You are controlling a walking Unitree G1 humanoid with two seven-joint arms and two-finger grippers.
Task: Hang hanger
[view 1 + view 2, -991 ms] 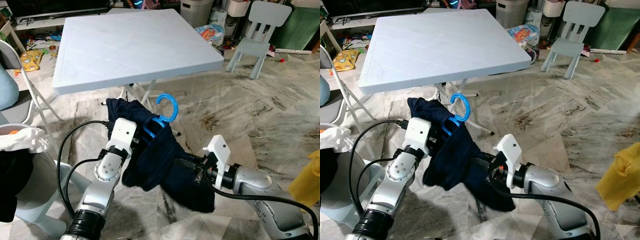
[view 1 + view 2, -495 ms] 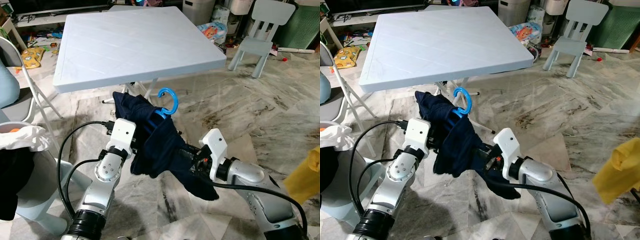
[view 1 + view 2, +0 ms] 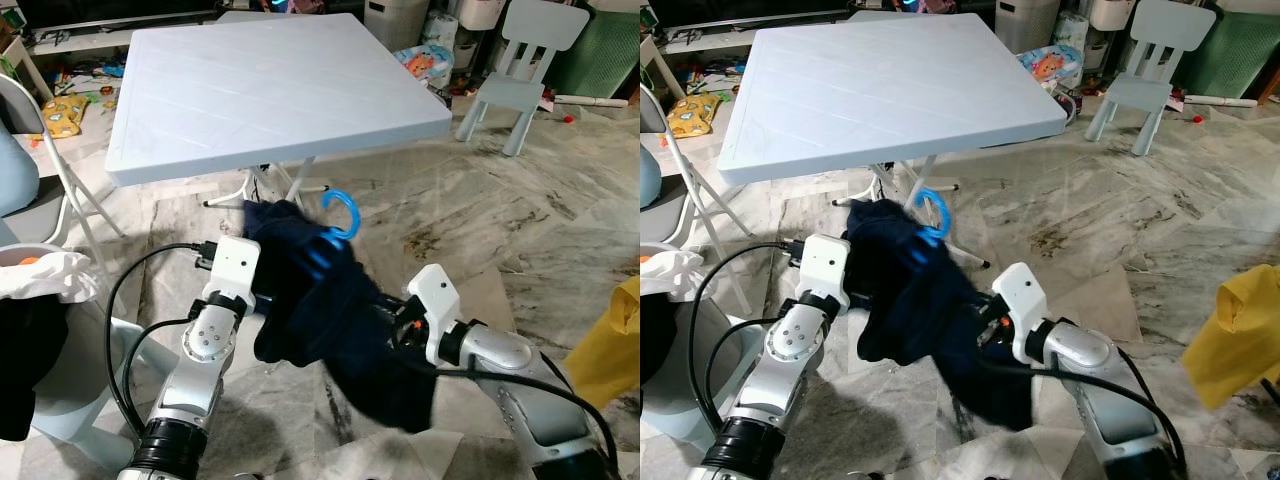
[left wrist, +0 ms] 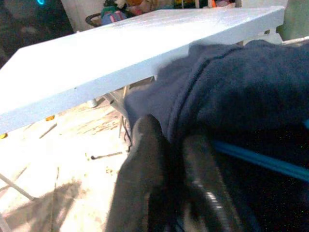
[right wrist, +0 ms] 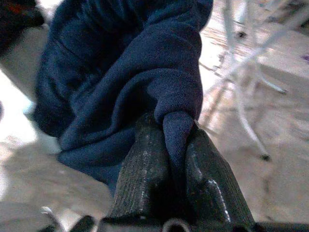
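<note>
A blue plastic hanger point(image 3: 338, 212) carries a navy garment point(image 3: 340, 330) in the air in front of the table, its hook pointing up. My left gripper point(image 4: 176, 145) is shut on the hanger's bar point(image 4: 260, 157) and the cloth draped over it. From the other side, my right gripper point(image 5: 176, 125) is shut on a fold of the navy garment point(image 5: 145, 72) lower down. Cloth hides both sets of fingers in the eye views. The garment's lower part is blurred.
A white folding table point(image 3: 270, 90) stands just beyond the hanger. To the left are a grey folding chair point(image 3: 60, 170) and a basket point(image 3: 80, 360) with white and dark laundry. A small chair point(image 3: 520, 70) stands at the back right. Yellow cloth point(image 3: 610, 345) hangs at the right edge.
The garment has swung and spread lower toward me, now blurred with motion. The left wrist has shifted slightly left. Both grippers keep their hold.
</note>
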